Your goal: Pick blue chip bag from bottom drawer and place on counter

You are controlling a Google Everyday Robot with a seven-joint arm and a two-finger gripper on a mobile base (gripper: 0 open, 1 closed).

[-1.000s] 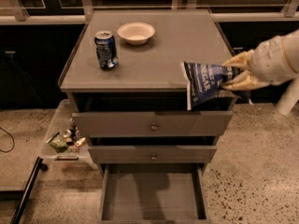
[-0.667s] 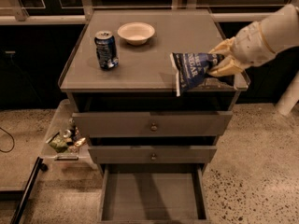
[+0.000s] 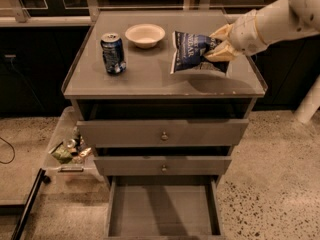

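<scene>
The blue chip bag (image 3: 192,52), dark blue with white lettering, hangs upright over the right half of the counter (image 3: 150,81), its lower edge close to or touching the surface. My gripper (image 3: 218,45) reaches in from the right on a white arm and is shut on the bag's right edge with its tan fingers (image 3: 223,51). The bottom drawer (image 3: 162,209) is pulled out below, and its grey floor is bare.
A blue-and-silver soda can (image 3: 113,53) stands on the counter's left side. A white bowl (image 3: 145,35) sits at the back middle. Two upper drawers with round knobs (image 3: 164,136) are slightly open. A tray of small items (image 3: 67,151) lies on the floor at the left.
My gripper has carried the chip bag from beyond the counter's front right edge up and inward, over the counter's right half.
</scene>
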